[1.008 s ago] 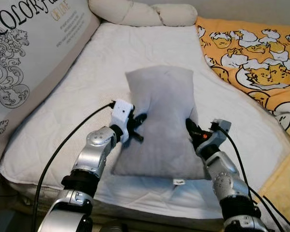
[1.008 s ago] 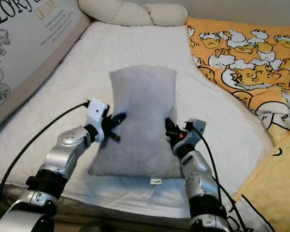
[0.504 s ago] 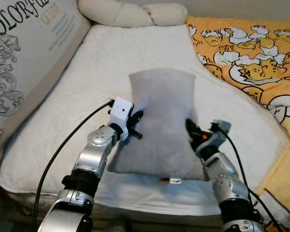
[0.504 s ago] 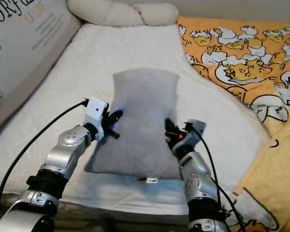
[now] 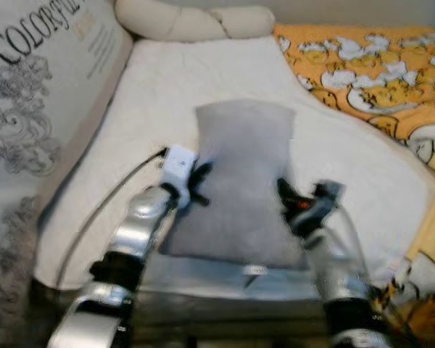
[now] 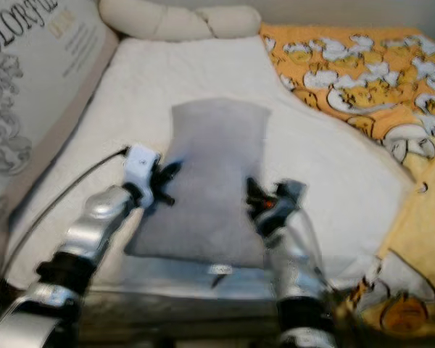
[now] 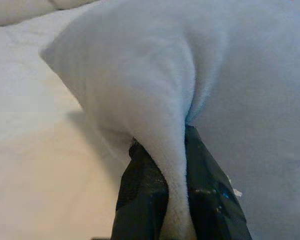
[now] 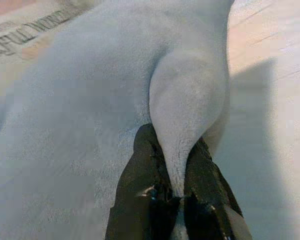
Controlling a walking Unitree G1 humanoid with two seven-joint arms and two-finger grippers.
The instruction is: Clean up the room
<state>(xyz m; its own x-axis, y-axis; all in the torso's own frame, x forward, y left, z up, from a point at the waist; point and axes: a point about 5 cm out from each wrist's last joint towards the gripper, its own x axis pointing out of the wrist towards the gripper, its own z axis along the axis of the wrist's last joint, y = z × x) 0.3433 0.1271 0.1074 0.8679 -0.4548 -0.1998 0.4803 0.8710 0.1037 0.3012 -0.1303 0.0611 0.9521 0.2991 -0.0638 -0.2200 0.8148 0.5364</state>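
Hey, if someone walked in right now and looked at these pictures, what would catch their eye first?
First the grey pillow in the middle of the white mattress, pinched at both side edges: the left gripper and the right gripper each have their fingers shut on a fold of it. Next, the orange cartoon-print blanket on the robot's right, and a large cushion printed with lettering on its left.

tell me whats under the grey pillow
The grey pillow, pinched by left gripper and right gripper, is over the white mattress; anything directly beneath is hidden.
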